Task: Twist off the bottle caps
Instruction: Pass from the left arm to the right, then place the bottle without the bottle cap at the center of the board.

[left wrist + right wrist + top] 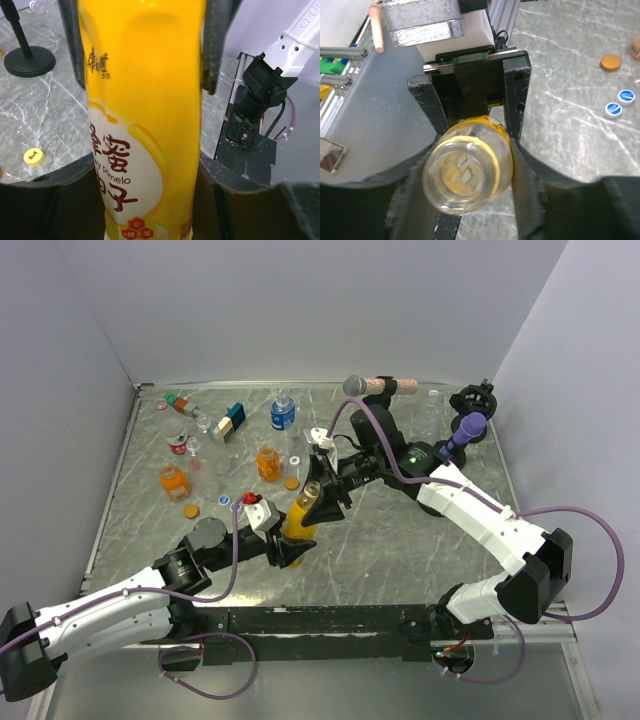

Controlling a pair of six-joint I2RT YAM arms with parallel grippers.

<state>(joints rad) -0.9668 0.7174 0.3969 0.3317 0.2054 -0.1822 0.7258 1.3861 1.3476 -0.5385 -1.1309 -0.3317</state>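
We're logging the tall yellow plastic drink bottle (pixel 302 512) as tilted btwn both arms near the middle of the grey marble-look table (pixel 390 540), and it's looking lifted off the surface. L gripper (pixel 146 167) is clamping the lower body, jaws part open to the bottle's width. R gripper (pixel 469 155) is sitting over the top end, jaws also part open. In the L wrist view they're pressing flat on both sides of the upper body, so we're reading it as gripping the bottle itself, not a small cap. R wrist view is showing a pale round end facing the cam, and there's no cap on it.

Step in hand, as we're judging it: two-arm handover of this bottle from L to R, twist already done. Loose caps are lying on the table: a small round yellow cap (pixel 33 157), a flat orange cap (pixel 610 62), blue-and-white caps (pixel 626 96). Squat orange bottles (pixel 268 462) and a clear bottle w/ blue label (pixel 283 415) are standing further back, apart from both claws.

Next move prob needs the L jaws to open and let go, w/ R still holding the bottle. W/ both claws on the body, a move by R would just be fighting the L grip. We're also flagging spill risk from the tilt if liquid is inside
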